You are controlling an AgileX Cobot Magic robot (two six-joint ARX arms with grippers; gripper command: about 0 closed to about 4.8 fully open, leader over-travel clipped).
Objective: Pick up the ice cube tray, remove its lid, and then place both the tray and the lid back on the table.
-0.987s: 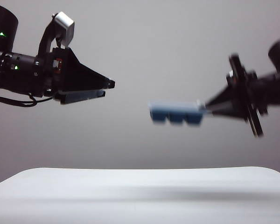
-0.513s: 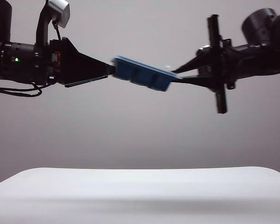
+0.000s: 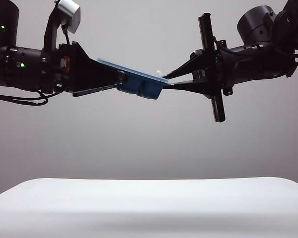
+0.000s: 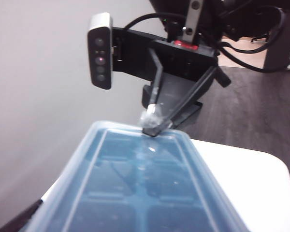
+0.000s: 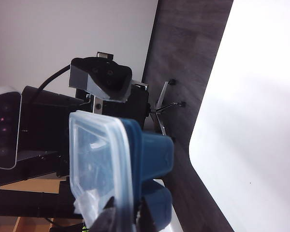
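The dark blue ice cube tray (image 3: 141,88) hangs high above the white table (image 3: 149,208), tilted, with the clear lid (image 3: 134,71) still on top. My right gripper (image 3: 168,83) is shut on the tray's right end, pinching the rim and lid together (image 5: 128,215). My left gripper (image 3: 116,82) is open, its jaws spread wide around the tray's left end. In the left wrist view the lid (image 4: 140,145) covers the tray's compartments (image 4: 145,193), one black finger (image 4: 17,221) sits beside it, and the right gripper (image 4: 154,126) holds the far end.
The table's rounded far edge (image 4: 241,183) lies far below both arms. Dark wooden floor (image 5: 183,58) borders the table (image 5: 261,121), and a chair base (image 5: 166,104) stands on that floor. A plain grey wall is behind.
The right gripper has carried the tray up and to the left, so its free end now sits between the left gripper's open jaws. The left arm has stayed nearly in place.
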